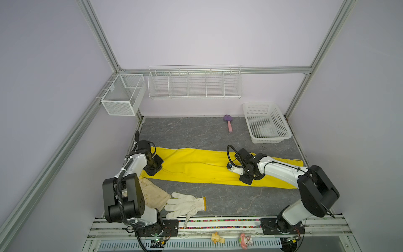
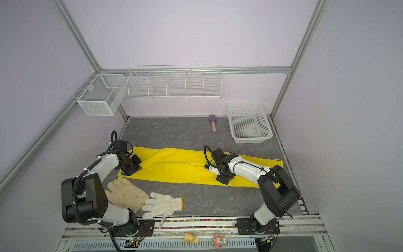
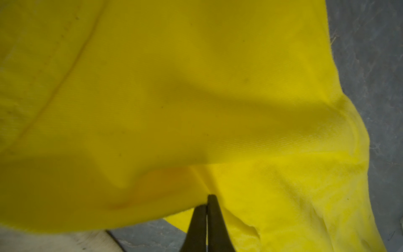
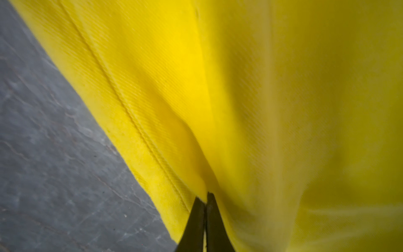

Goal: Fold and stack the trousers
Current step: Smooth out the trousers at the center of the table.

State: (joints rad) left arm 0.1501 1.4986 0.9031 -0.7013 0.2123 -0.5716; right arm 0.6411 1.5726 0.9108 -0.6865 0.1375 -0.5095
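The left arm (image 1: pixel 135 165) and right arm (image 1: pixel 280 169) are white with big black joints. A bumpy black cable (image 1: pixel 119 196) runs up the left one; a thin black loop (image 1: pixel 228 150) sits on the right. The left pincer (image 3: pixel 206 203) and right pincer (image 4: pixel 204 199) have dark, pointy tips.

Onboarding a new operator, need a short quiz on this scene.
1. True or false: the trousers lie in the basket.
2. The right gripper is shut on: A the basket, B the trousers, C nothing.
3. How many gloves are in view?

Key: 1 false, they lie spread flat outside it. 2 B. 3 two.
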